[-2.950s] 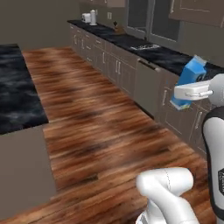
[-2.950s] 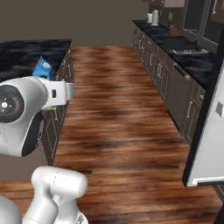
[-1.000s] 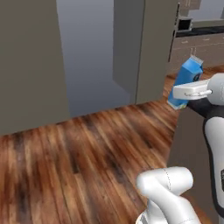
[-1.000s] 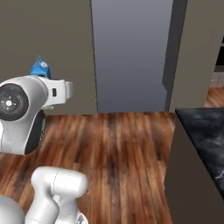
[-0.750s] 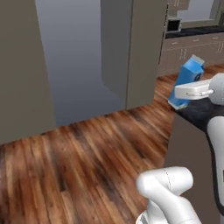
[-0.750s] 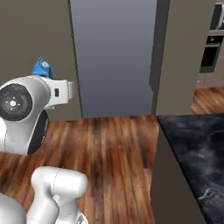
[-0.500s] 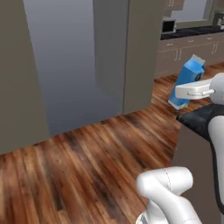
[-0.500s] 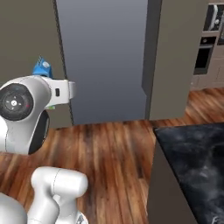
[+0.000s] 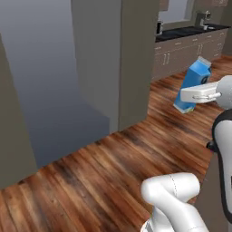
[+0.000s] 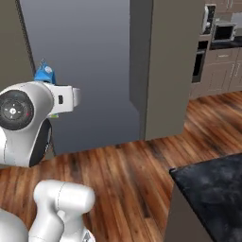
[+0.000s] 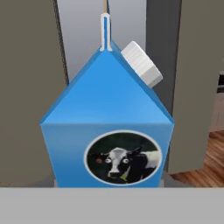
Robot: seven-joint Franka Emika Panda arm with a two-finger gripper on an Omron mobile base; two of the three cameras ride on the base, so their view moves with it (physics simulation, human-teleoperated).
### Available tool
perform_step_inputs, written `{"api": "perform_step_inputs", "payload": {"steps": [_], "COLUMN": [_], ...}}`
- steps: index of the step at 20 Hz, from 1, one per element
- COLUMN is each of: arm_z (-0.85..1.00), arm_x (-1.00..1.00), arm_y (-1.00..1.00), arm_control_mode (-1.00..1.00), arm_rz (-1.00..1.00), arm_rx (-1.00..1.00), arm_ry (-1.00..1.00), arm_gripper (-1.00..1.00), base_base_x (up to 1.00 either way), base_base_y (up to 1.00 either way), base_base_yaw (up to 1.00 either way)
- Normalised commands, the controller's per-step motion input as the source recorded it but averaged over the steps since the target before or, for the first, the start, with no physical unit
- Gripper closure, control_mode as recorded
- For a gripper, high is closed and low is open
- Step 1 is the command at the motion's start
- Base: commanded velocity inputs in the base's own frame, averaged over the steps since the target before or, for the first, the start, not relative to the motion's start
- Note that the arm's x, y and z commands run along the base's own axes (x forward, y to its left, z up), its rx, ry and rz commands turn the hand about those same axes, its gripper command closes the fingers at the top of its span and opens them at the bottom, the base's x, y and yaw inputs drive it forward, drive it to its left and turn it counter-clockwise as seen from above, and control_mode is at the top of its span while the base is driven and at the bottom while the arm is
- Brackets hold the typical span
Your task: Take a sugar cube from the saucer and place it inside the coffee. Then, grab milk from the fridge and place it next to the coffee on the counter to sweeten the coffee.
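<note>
Left base view: milk (image 9: 194, 84) at right of frame, held off the wooden floor (image 9: 113, 167), with the counter (image 9: 190, 31) in the upper right behind it. Right base view: milk (image 10: 45, 74) at upper left, behind the arm; another counter (image 10: 212, 184) at lower right. Hand view: milk (image 11: 107, 127) at centre, upright, before tall panels.

Arm (image 10: 28, 118) bulks at left of frame, blue milk (image 10: 45, 73) top peeking above it. Grey doorway (image 10: 90, 66) spans upper middle. Black counter (image 10: 212, 182) corner lower right. Wood floor (image 10: 127, 165) between.
</note>
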Motion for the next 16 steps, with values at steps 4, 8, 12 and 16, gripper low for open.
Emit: {"api": "perform_step_inputs", "payload": {"steps": [4,8,12,16], "arm_z": [0.0,0.0,0.0,0.0], "arm_x": [0.0,0.0,0.0,0.0], "arm_y": [0.0,0.0,0.0,0.0], "arm_control_mode": [1.0,1.0,1.0,1.0], "arm_rz": [0.0,0.0,0.0,0.0], "arm_rx": [0.0,0.0,0.0,0.0], "arm_ry": [0.0,0.0,0.0,0.0], "arm_gripper": [1.0,1.0,1.0,1.0], "base_base_x": [1.0,1.0,1.0,1.0], "base_base_y": [0.18,0.18,0.1,0.1], "base_base_yaw": [-0.35,-0.36,-0.39,-0.4]}}
